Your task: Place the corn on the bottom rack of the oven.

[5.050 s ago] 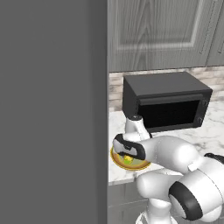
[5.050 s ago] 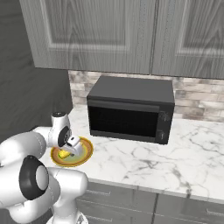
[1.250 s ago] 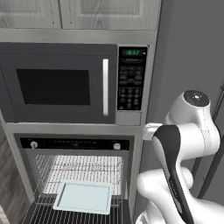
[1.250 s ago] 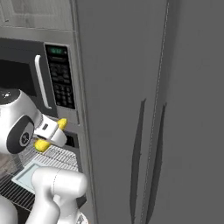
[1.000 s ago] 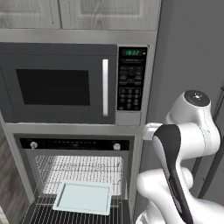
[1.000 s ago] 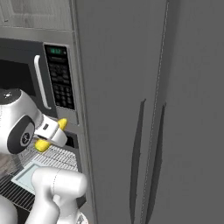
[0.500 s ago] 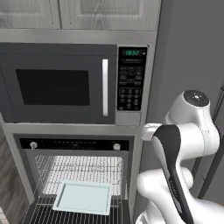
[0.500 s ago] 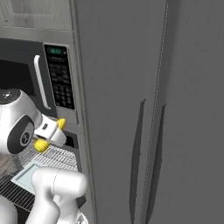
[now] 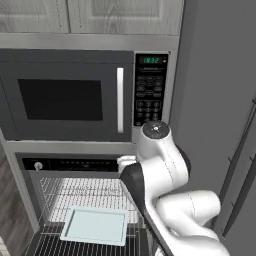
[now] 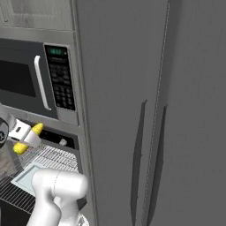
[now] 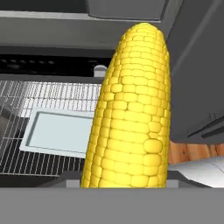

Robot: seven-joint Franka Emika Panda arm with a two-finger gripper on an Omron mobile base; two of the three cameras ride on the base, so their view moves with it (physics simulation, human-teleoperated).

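Gripper [image 10: 25, 134] clamped across the corn [image 10: 37, 129], in the air before the open oven [image 9: 75, 165].

Yellow cob ends stick out on both sides of the white hand, level with the oven's black control strip, below the microwave [image 9: 75, 95]. Inside the oven, a pale tray [image 9: 96, 226] lies on a wire rack [image 9: 55, 243]; which rack is the lowest is unclear. Grey fridge doors [image 10: 167, 110] stand to the right.
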